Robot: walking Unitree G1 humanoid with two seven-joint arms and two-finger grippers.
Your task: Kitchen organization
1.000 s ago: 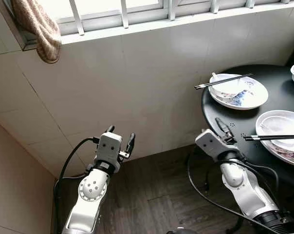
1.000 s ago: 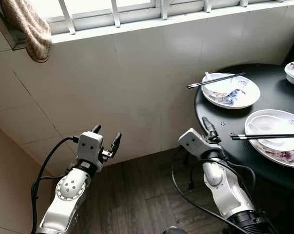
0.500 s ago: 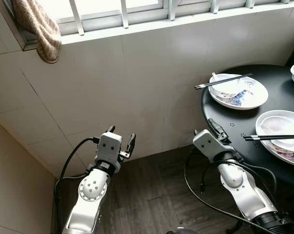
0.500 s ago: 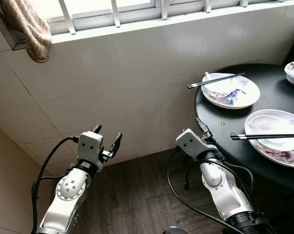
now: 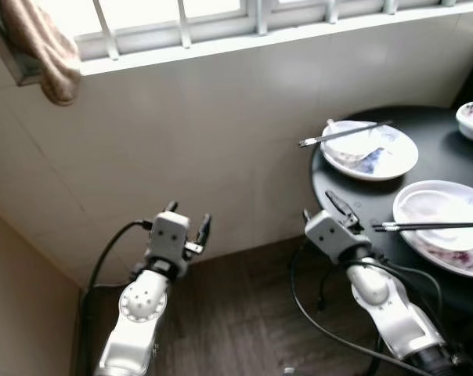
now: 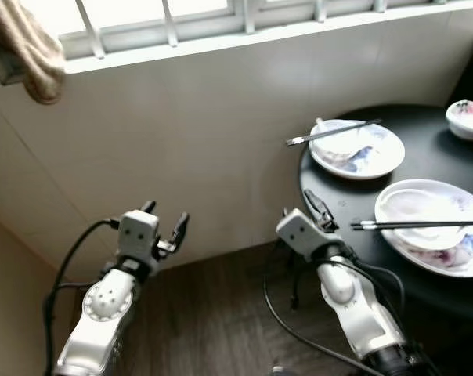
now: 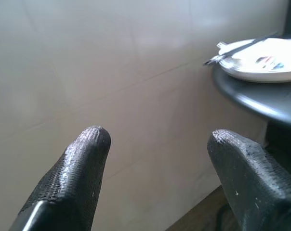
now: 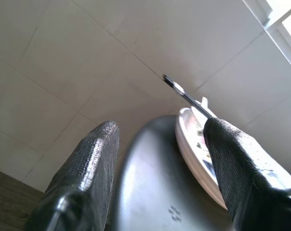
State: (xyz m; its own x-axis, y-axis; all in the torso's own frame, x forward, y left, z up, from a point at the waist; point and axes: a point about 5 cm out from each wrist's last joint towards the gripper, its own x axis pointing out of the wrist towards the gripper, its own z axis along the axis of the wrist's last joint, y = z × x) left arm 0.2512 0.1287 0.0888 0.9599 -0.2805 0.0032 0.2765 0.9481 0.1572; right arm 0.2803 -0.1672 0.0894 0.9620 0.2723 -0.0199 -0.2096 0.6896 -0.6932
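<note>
Beside tiled wall [image 5: 221, 141], black table [image 5: 448, 149] edge meets open right pincer [image 5: 324, 205].

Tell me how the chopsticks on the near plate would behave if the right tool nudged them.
The chopsticks look thin and light, so they would likely slide or roll. They bridge the plate, one end jutting past its rim, so a nudge from the right tool might tip them off.

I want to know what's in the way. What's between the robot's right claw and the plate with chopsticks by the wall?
Nothing much: between the right gripper and the far plate lies bare black table, seen in both eye views.
</note>
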